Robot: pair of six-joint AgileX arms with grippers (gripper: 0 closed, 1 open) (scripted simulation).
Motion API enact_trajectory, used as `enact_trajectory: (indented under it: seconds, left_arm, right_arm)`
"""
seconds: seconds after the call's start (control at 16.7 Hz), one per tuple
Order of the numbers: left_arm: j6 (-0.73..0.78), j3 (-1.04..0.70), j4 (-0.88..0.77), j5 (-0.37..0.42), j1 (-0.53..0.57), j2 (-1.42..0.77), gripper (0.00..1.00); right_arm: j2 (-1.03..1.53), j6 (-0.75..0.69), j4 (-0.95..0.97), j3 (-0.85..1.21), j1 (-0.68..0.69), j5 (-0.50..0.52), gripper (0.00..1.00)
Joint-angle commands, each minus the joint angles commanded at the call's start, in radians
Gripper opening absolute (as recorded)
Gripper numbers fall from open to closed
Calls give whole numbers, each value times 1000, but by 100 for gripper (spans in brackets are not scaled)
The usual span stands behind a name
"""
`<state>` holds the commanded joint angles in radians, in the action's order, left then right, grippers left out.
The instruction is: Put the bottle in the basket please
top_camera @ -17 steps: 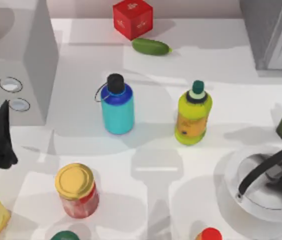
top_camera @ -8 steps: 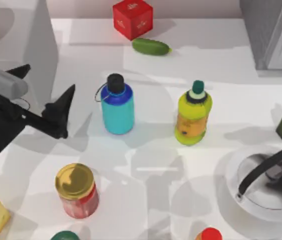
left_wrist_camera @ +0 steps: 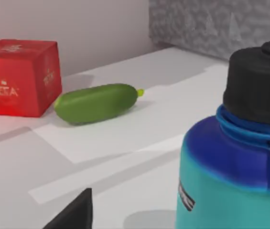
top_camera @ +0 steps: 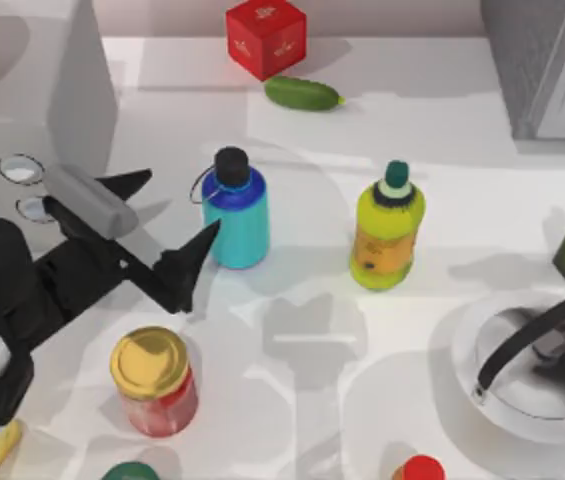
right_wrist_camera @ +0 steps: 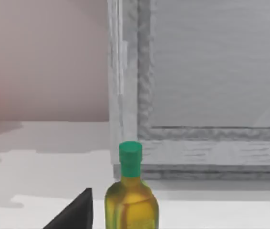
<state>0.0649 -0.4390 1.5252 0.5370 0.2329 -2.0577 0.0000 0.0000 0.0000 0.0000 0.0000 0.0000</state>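
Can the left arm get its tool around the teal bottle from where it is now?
Probably yes. The left tool is open just left of the bottle, with bare table between them; the yellow-lidded jar sits nearer the camera, clear of that path.

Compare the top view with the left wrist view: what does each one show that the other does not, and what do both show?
Top view alone: the left gripper with open fingers beside the bottle, the yellow-green bottle, the jar and the basket at the right. Left wrist view alone: white lettering on the red box. Both: the teal bottle with its black cap, the cucumber and the red box.
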Motion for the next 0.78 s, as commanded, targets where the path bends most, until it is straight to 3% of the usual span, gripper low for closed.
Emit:
enact_trajectory:
  seconds: [0.3,0.78]
  left_arm:
    - [12,-3,92,41,15,-126,100]
    - [13,-32,32,32,21,-98,100]
  right_arm:
    - [0,0,0,0,0,0,100]
    - [0,0,0,0,0,0,100]
